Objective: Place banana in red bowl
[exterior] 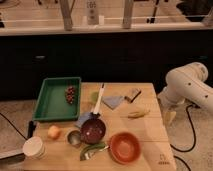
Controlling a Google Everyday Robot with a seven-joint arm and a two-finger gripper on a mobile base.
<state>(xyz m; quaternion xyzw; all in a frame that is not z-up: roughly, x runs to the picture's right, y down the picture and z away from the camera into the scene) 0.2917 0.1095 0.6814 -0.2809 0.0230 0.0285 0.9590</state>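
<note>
A yellow banana (138,114) lies on the wooden table (150,131), right of centre near the right edge. A red-orange bowl (124,147) stands empty at the front, below and left of the banana. My white arm comes in from the right. Its gripper (169,116) hangs just beyond the table's right edge, level with the banana and apart from it, with nothing seen in it.
A dark maroon bowl (93,131) sits left of the red bowl, with a white-handled utensil (99,102) over it. A green tray (56,98) holds grapes (71,94). Also here: blue cloth (112,102), brown packet (132,94), orange fruit (54,132), metal cup (74,137), white cup (34,148), green item (93,150).
</note>
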